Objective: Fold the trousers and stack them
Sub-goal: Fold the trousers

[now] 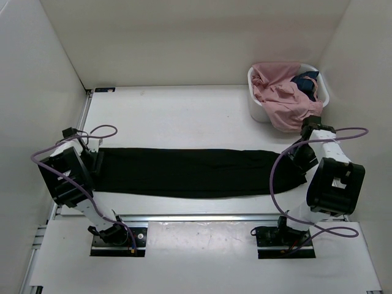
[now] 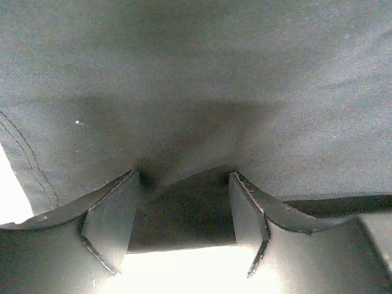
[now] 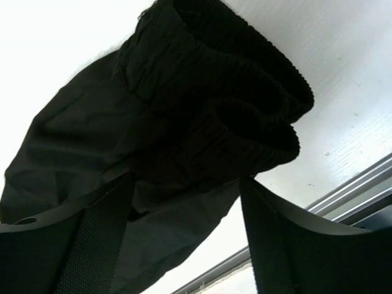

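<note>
Black trousers [image 1: 184,173] along near table [image 1: 184,113] edge.

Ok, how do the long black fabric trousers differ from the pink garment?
The black trousers lie flat and stretched long on the white table; the pink garment sits crumpled in the white basket. The trousers span most of the table's width; the pink garment is a compact heap spilling over the rim. Both are soft cloth.
</note>
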`<state>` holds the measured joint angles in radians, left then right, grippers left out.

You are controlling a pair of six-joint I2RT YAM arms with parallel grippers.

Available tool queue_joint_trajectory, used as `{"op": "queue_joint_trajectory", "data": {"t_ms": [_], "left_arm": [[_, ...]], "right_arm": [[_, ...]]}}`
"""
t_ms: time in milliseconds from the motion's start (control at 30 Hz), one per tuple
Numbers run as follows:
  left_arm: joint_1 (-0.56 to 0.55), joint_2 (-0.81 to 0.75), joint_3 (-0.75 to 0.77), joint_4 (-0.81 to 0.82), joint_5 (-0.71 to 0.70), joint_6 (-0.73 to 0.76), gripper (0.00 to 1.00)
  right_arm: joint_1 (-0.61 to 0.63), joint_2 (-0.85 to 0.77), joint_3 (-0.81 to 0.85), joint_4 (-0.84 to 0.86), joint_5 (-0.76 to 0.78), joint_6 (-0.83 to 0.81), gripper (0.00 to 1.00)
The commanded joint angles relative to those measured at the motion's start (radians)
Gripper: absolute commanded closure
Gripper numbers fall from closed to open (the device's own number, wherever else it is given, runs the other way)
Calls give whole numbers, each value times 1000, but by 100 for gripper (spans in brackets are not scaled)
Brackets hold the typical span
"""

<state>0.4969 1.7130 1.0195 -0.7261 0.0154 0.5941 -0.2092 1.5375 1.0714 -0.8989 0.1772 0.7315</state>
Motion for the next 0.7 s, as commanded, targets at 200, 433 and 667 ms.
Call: {"op": "queue_joint_trajectory", "data": {"t_ms": [200,433,667], "left_arm": [[75,43,-41,11,12,35,29],[85,111,-13,21,-8,35,30],[85,111,-13,21,-8,35,30]], "right_arm": [[-4,27,38,5,21,26,95],[-4,-98,134,-29,77,-90,100],[-13,-405,-228,-74,59,6,100]]}}
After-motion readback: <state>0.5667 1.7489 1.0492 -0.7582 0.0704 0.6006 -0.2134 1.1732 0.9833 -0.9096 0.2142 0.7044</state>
